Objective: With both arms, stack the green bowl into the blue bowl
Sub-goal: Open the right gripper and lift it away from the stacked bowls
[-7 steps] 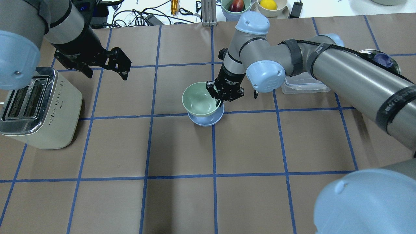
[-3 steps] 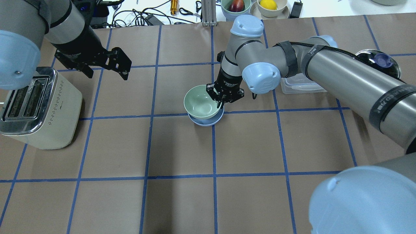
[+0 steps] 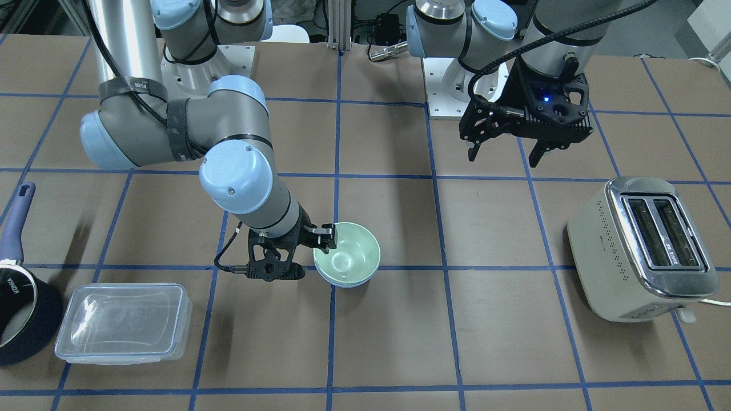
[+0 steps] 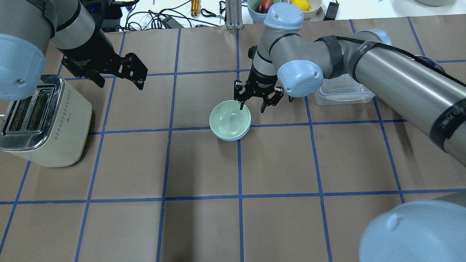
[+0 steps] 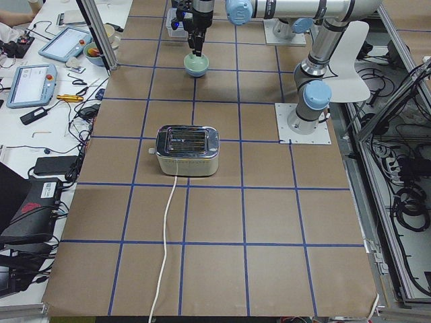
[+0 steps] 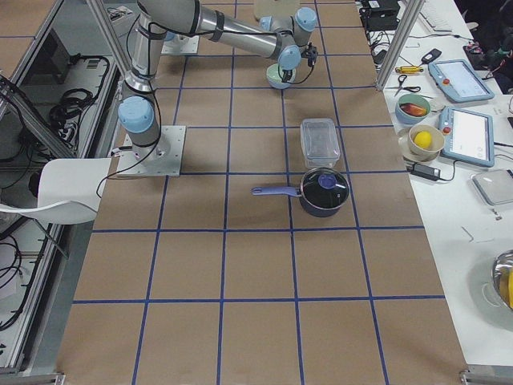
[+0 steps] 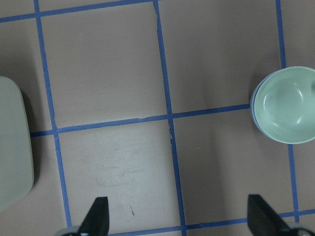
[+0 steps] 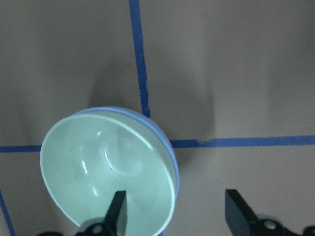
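Overhead exterior view: the green bowl (image 4: 230,119) is seen nested inside the blue bowl (image 8: 167,142), of which only a thin rim is shown beneath it. The pair is set upright on the surface (image 4: 204,167), on a crossing of blue tape lines near the middle. The right claw (image 4: 251,107) is opened wide at the stack's far side, its jaws spread across the green bowl's rim (one finger over the inside, the other outside over the bare surface), and nothing is gripped. Whether the rim is touched by the inner finger cannot be told. The left claw (image 4: 120,83) is hung well apart from the bowls, above the surface near the toaster (image 4: 43,120), its jaws spread wide with nothing between them. A clear lidded container (image 4: 342,95) is placed near the right claw.
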{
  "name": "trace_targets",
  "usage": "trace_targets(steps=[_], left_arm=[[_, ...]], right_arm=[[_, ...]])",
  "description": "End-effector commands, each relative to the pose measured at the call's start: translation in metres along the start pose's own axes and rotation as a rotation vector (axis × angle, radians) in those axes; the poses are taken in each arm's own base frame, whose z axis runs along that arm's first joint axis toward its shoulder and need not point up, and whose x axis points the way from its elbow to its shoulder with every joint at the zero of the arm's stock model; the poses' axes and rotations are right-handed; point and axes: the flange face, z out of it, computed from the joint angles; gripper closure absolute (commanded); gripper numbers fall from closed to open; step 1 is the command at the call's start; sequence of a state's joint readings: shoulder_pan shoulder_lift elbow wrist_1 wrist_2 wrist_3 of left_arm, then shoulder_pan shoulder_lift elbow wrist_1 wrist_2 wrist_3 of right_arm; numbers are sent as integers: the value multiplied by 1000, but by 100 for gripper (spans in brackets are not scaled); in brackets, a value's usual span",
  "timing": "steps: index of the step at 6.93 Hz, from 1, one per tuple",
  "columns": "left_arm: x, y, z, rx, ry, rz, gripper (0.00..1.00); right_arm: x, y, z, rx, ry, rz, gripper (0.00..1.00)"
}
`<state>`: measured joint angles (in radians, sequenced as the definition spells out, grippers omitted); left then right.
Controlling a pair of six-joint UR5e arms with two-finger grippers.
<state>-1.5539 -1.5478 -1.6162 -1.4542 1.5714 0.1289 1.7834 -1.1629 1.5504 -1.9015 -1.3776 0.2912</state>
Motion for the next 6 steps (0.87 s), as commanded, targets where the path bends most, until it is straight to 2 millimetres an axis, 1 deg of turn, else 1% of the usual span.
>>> trace_targets(steps=[1,2,3,4,5,6], left_arm=[[0,-1,-2,5,-3,0,0],[0,-1,-1,4,-3,0,0],[0,-1,0,1,-1,0,0],[0,-1,0,1,0,0,0],[0,-1,0,1,0,0,0],[0,-1,0,1,2,0,0]], right_arm=[[22,28,-112,96,171,-35,0],[27,40,-156,161,180,-51,0],[42,58,-182,161,180,-95,0],[68,58,-191,159,190,-180,0],[97,56,-198,156,184,-166,0],[115,53,-210,177,183,-143,0]])
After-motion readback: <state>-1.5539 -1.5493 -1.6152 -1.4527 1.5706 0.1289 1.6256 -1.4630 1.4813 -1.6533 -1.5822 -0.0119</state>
